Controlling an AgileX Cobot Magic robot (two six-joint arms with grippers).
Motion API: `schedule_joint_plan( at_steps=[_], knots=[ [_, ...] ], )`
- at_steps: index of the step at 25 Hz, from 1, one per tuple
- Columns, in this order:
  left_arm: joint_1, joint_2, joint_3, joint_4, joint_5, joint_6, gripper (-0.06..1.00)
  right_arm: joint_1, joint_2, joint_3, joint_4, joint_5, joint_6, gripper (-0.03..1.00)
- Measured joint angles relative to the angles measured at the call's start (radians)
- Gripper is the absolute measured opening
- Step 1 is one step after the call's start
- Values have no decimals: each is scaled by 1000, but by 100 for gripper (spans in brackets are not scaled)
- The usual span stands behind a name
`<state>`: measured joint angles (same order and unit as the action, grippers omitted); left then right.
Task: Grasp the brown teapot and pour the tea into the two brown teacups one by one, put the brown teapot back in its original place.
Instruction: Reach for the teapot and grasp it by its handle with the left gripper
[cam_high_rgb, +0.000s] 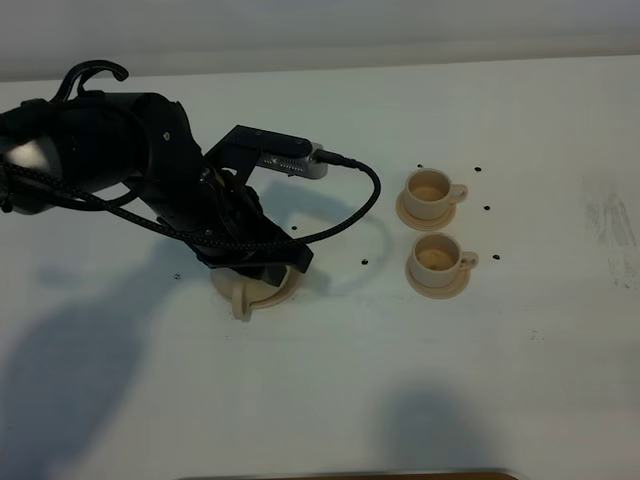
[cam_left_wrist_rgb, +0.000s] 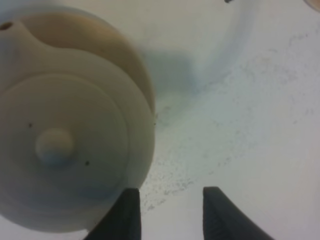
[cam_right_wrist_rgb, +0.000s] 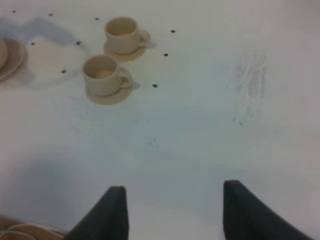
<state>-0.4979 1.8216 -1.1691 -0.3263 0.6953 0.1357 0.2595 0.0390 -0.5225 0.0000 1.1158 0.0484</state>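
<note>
Right gripper (cam_right_wrist_rgb: 172, 215): parked over bare bench (cam_high_rgb: 520, 380) towards the near edge, fingers spread, nothing between them. It has no part in the present step.

Brown teapot (cam_left_wrist_rgb: 95, 150): left of the bench's middle, upright, lid on, knob (cam_left_wrist_rgb: 55, 145) centred. It sits on the wide plate (cam_high_rgb: 287, 290), whose rim shows on the side facing the cups. The loop handle (cam_high_rgb: 240, 300) points towards the near edge.

Left gripper (cam_left_wrist_rgb: 172, 215): low and just beside the pot, fingers spread and empty. The wrist view shows only bare bench in the gap. One finger (cam_left_wrist_rgb: 129, 215) is close to the pot's wall; contact cannot be confirmed.

Near teacup (cam_high_rgb: 438, 258) and far teacup (cam_high_rgb: 430, 188): right of the bench's middle, each upright on its own saucer, well apart from the pot. Both interiors look tan; whether they hold tea cannot be told.

Assessment: the step reads as taking hold of the pot, although the pose would also fit a set-down.

Recommendations:
- Align the fingers astride the handle loop, not the round body, which looks too wide and smooth for a sure pinch.
- Close only once the loop is fully inside the gap.
- Lift straight up so the plate is not dragged.
- Keep the pot level until it is over the near teacup.
</note>
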Motion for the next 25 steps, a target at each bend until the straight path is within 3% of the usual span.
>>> schedule_joint_plan(
  at_steps=[10, 25],
  knots=[
    [-38, 0, 0, -19, 84, 19, 29, 0, 0, 0, 0, 0, 0, 44],
    [-12, 0, 4, 64, 120, 8, 29, 0, 0, 0, 0, 0, 0, 44]
  ],
)
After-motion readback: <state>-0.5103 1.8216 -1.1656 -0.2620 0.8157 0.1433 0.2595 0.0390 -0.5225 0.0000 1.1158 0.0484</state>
